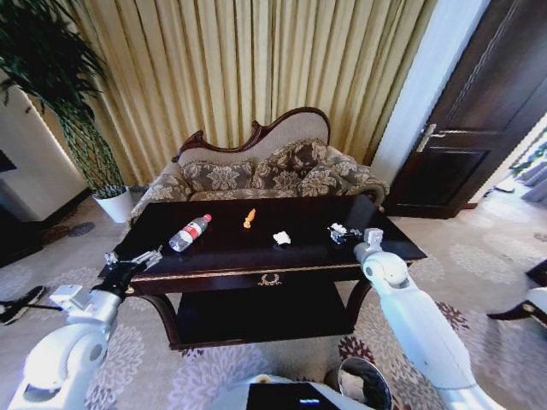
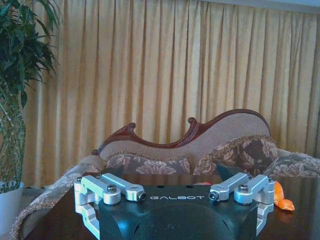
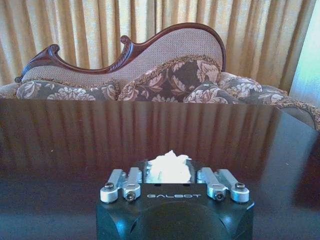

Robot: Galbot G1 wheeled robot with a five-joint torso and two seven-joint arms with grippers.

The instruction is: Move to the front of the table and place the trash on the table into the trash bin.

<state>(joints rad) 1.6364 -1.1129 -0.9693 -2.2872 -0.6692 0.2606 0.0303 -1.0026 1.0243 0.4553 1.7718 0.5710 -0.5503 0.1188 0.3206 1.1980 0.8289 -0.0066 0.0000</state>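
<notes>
While we face desk, right claw sits low over its right end, fingers closing on crumpled white scrap. Left claw hovers at left corner, spread wide, holding nothing. Bottle, orange piece, 1 more white scrap lie mid-desk. Trash bin stands on floor by our base.

"GALBOT" on both claw housings
</notes>
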